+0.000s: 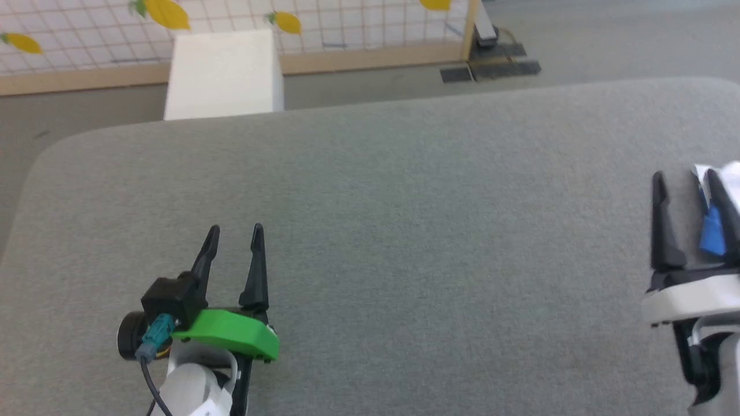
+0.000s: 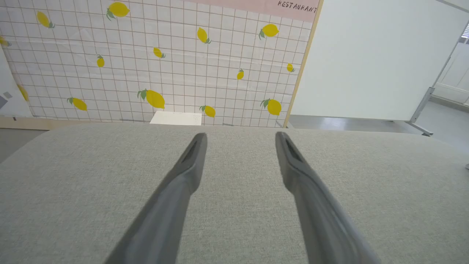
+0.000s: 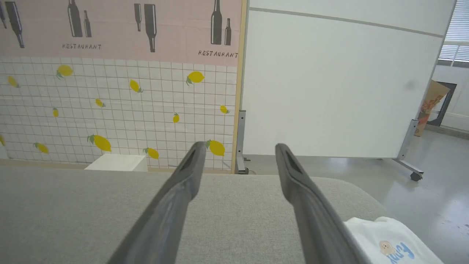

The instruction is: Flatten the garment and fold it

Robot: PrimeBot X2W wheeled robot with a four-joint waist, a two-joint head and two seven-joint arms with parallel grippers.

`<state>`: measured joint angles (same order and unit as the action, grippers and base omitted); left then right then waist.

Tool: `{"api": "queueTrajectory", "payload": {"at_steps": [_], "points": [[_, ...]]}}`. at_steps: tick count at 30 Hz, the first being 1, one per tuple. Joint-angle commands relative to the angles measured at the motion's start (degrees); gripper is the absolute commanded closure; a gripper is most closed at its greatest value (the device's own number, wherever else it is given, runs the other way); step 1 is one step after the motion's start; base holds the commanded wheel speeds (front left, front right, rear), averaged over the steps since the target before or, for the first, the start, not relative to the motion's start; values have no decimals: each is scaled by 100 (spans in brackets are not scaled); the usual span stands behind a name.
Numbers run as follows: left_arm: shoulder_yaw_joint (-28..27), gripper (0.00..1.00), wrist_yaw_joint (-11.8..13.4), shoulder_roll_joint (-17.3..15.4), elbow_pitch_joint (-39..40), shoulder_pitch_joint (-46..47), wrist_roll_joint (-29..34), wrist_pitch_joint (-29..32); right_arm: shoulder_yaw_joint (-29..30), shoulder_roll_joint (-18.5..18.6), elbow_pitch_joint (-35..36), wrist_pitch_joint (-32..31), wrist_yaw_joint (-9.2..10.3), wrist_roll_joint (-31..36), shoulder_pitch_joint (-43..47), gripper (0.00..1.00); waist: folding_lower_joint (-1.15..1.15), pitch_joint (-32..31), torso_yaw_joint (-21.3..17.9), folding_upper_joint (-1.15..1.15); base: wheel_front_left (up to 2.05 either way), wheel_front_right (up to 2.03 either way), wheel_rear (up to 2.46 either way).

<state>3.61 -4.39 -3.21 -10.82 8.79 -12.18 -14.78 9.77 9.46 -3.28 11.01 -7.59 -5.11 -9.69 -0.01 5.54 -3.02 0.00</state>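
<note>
Left tool (image 1: 236, 230) sits lower left in the head view, low over the grey fabric-covered table (image 1: 404, 202). Both dark fingers point away from the robot, spread apart, nothing between them. Green bracket (image 1: 231, 334) and a black camera block (image 1: 170, 297) are at its wrist. Left wrist view agrees: left tool (image 2: 240, 135) is open over bare grey fabric.

Right tool (image 1: 684, 176) is at the right edge of the head view, jaws also apart and not gripping anything. The right wrist view shows the right tool (image 3: 240, 145) with a clear gap between the fingers, and only table and background visible through it.

The garment (image 1: 729, 176) lies on the table's far right, by the right edge and mostly cut off by the frame. White cloth and a bit of blue show just behind and beside the right tool's outer finger. Can't tell whether the finger touches the cloth. In the right wrist view the garment (image 3: 388, 238) is at the lower right, near the table's rounded corner. It is white with a small blue logo (image 3: 397, 252), and the outer finger partly hides it.

Beyond the table's far edge are a white box (image 1: 222, 75) on the floor and a tiled wall panel with a lemon print (image 2: 165, 66). A white partition on a castor base (image 3: 329, 84) stands to the panel's right.
</note>
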Motion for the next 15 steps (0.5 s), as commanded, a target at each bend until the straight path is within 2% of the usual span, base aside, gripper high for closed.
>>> {"api": "queueTrajectory", "payload": {"at_steps": [1,9,15], "points": [[-25,0,39,25,-30,-115,-31,-21,-82,-67,103,-22,10,-5,166,0,1,-429,396,0,0,0,0],[-39,0,145,31,-53,-412,-11,-21,-559,-360,247,-23,10,78,732,0,1,-660,518,0,0,0,0],[44,0,212,32,-61,-620,-47,-21,-497,-565,249,32,10,156,1039,0,1,-765,632,0,0,0,0]]}}
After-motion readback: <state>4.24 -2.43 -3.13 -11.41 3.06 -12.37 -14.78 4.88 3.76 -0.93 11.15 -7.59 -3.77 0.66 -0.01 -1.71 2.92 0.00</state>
